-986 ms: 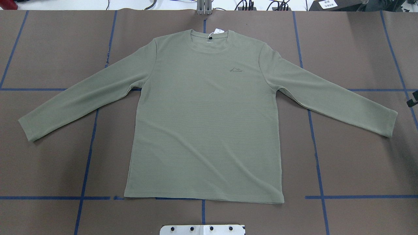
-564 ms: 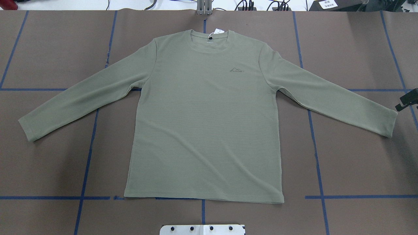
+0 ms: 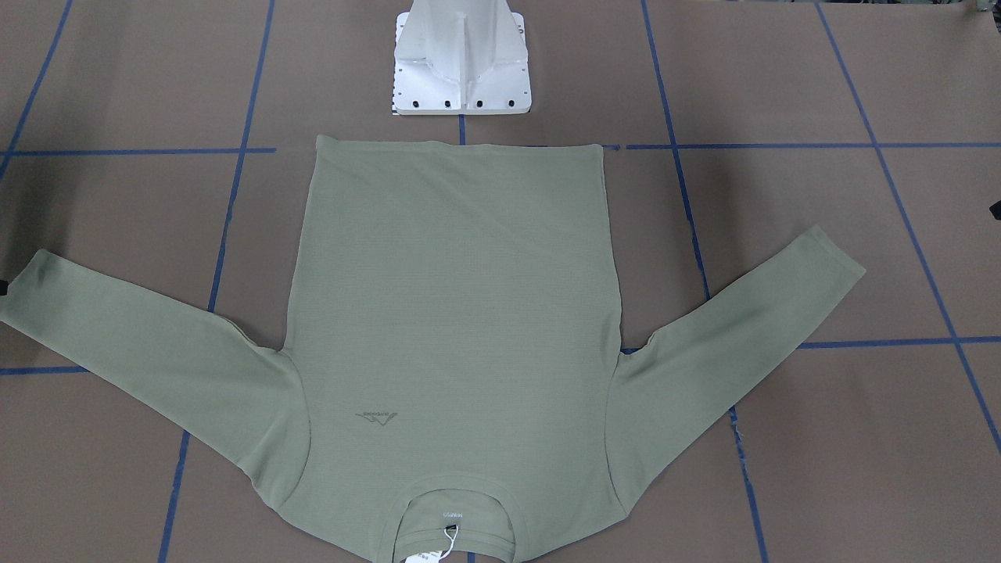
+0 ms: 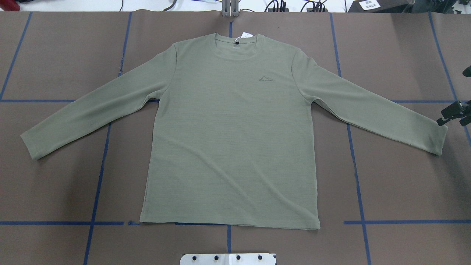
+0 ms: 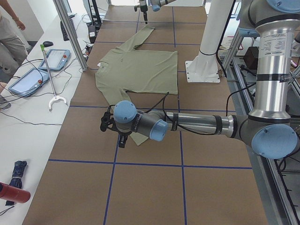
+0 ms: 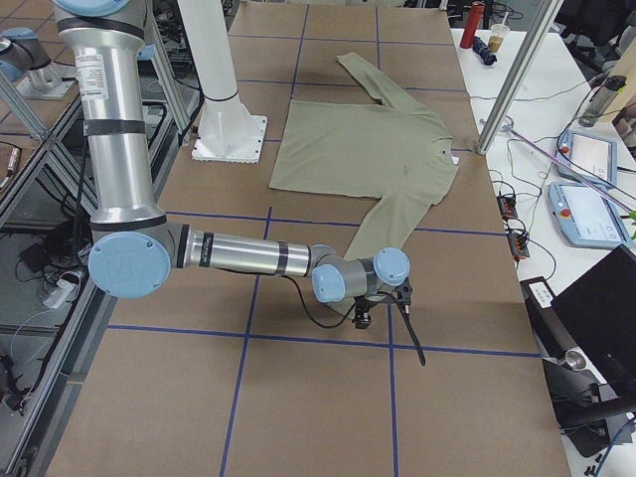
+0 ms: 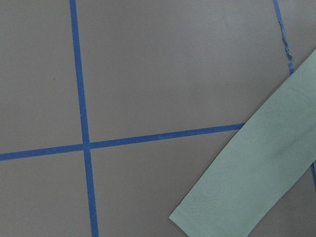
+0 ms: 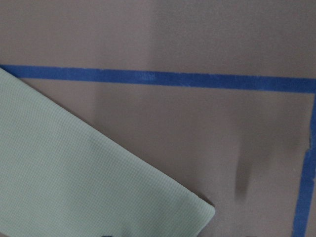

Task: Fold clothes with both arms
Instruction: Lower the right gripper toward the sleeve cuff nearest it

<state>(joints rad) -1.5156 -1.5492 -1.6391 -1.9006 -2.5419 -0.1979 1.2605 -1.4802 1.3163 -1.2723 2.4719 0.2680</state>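
Note:
The sage-green long-sleeved shirt lies flat and face up on the brown table, sleeves spread, collar and white hang tag at the far edge. My right gripper enters at the overhead view's right edge, right beside the right-hand sleeve's cuff; that cuff shows in the right wrist view. The gripper is open. My left gripper hovers by the other cuff, seen only in the exterior left view; it is open.
The white pedestal base stands just behind the shirt's hem. Blue tape lines cross the table. A metal post and tablets stand on the operators' side, where a person is partly in view.
My right gripper has moved in from the overhead view's right edge toward the right-hand cuff. The shirt has not moved.

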